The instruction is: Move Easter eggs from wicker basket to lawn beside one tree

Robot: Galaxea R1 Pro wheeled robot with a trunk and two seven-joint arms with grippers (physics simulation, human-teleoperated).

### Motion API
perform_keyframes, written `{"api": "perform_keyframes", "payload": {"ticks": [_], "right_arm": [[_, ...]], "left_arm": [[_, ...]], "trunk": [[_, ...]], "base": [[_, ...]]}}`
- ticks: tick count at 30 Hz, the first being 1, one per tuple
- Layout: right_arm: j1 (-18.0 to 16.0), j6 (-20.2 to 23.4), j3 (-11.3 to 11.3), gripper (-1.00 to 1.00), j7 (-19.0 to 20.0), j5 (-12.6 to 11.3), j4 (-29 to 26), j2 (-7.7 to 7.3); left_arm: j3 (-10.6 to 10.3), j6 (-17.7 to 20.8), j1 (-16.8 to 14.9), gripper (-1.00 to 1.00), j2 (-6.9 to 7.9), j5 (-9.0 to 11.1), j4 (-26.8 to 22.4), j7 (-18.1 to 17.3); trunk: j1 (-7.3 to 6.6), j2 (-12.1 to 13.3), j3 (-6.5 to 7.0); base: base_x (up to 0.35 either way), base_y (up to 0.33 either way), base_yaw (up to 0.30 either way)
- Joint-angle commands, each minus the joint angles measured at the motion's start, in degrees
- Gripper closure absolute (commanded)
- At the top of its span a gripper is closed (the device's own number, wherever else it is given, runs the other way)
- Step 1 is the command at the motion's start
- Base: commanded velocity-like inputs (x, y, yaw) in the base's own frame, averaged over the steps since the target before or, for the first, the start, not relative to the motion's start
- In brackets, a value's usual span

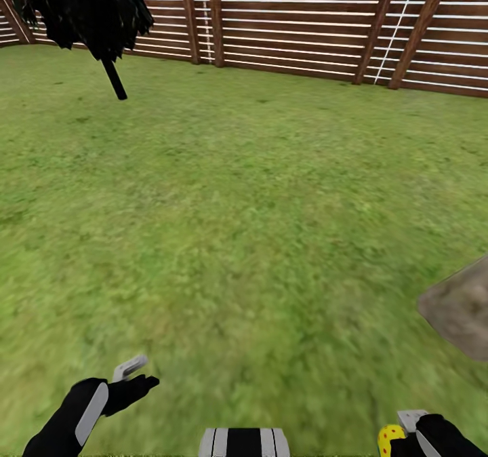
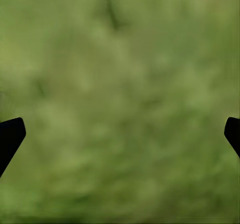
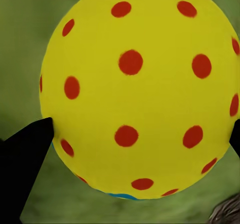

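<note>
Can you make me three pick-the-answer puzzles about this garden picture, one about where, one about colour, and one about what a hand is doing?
1. Where is the black tree?
A. Far left, by the fence
B. Beside the right gripper
C. Between the two arms

2. What colour are the dots on the yellow egg?
A. Blue
B. Red
C. White

3. What is the left gripper doing?
A. Holding an egg
B. Holding a twig
C. Open, holding nothing

Answers:
1. A: in the head view the tree stands at the far left, near the wooden fence.
2. B: the right wrist view shows red dots all over the egg.
3. C: in the left wrist view its fingers are far apart with just lawn between them, while the right gripper has the egg.
</note>
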Motion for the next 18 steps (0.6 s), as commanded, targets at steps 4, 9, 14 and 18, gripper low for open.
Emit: {"api": "perform_keyframes", "payload": {"ticks": [4, 9, 14, 18], "right_arm": [[0.0, 0.2, 0.2, 1.00, 0.3, 0.3, -0.1, 0.07], [0.0, 0.2, 0.2, 1.00, 0.3, 0.3, 0.0, 0.13], [0.0, 0.2, 0.2, 1.00, 0.3, 0.3, 0.0, 0.12], [0.0, 0.2, 0.2, 1.00, 0.3, 0.3, 0.0, 0.19]], "left_arm": [[0.2, 0.3, 0.0, -1.00, -0.02, -0.1, 0.0, -0.3], [0.2, 0.3, 0.0, -1.00, -0.02, -0.1, 0.0, -0.3], [0.2, 0.3, 0.0, -1.00, -0.03, -0.2, 0.0, -0.3], [0.2, 0.3, 0.0, -1.00, -0.08, -0.2, 0.0, -0.3]], "trunk": [[0.09, -0.1, -0.93], [0.22, -0.1, -2.04], [0.35, -0.2, -3.15], [0.45, -0.3, -4.04]], "base": [[0.000, 0.000, 0.000], [0.000, 0.000, 0.000], [0.000, 0.000, 0.000], [0.000, 0.000, 0.000]]}}
